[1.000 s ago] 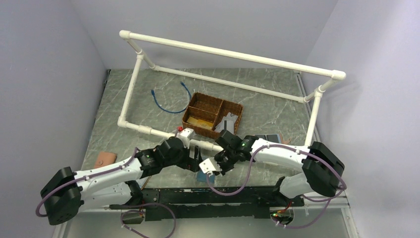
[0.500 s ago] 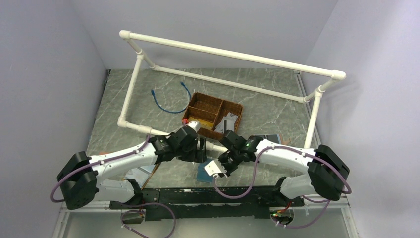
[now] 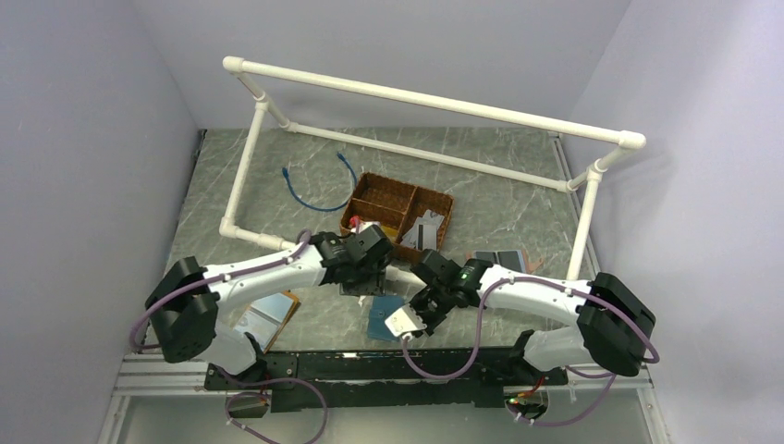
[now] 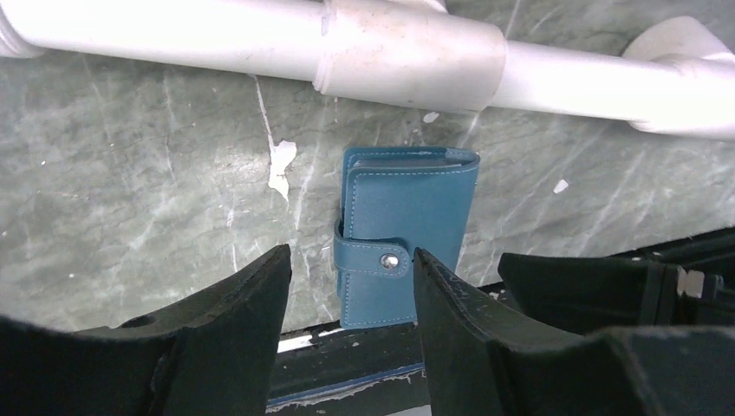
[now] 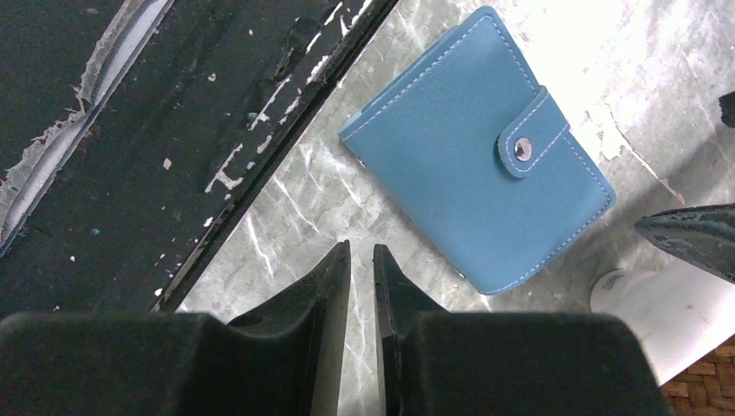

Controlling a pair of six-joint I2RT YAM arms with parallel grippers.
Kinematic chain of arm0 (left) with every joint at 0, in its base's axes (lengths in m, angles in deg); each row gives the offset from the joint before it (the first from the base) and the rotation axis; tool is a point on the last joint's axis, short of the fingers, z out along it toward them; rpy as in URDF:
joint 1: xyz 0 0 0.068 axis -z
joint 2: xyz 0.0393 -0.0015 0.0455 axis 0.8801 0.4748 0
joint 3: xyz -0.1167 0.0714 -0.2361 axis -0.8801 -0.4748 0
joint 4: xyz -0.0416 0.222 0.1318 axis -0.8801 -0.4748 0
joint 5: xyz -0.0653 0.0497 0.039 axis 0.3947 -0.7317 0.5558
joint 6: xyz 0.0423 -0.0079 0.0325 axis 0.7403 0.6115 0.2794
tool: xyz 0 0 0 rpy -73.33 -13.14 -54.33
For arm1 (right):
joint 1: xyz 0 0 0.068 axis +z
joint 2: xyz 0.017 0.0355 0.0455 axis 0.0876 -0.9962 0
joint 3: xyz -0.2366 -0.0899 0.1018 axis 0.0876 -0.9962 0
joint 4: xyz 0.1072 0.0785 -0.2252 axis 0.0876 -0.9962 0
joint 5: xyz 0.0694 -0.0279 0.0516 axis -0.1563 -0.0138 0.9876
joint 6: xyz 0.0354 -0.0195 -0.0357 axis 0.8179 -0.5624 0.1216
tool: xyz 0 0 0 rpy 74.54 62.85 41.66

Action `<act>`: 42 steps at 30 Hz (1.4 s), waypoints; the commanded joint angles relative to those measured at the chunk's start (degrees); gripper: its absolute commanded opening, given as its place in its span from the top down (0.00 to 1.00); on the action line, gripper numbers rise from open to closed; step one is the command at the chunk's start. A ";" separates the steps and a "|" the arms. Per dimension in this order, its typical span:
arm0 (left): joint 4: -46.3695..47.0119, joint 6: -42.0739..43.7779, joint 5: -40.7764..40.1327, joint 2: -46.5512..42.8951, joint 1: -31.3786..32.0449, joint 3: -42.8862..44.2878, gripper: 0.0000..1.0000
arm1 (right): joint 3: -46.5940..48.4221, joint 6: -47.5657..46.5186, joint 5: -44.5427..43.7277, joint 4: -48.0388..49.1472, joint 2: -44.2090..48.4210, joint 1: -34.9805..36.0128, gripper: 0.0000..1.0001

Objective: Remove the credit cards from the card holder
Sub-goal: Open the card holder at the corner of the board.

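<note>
Wrist views alone showed the blue card holder (image 4: 407,234) snapped shut near the white pipe (image 4: 407,52); left gripper (image 4: 351,258) spread, right gripper (image 5: 361,260) seemingly pinched.

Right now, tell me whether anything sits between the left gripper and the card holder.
Nothing visible does. The closed card holder lies just ahead of the open left gripper; the white pipe is beyond it.

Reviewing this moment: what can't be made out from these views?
- Credit cards: none visible; the card holder, closed and snapped, hides its inside in both wrist views.
- Card holder, top view: partly covered by the right gripper.
- Basket contents, top view: too small to identify.
</note>
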 commanded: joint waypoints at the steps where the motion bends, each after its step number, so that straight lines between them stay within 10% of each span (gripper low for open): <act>1: -10.41 -5.85 -6.86 4.06 2.47 6.31 0.41 | -0.51 -1.05 -0.57 2.25 1.14 1.19 0.81; 42: -10.98 -5.93 1.92 17.91 6.62 13.10 0.56 | -1.07 5.22 -7.96 10.48 -2.30 6.95 0.85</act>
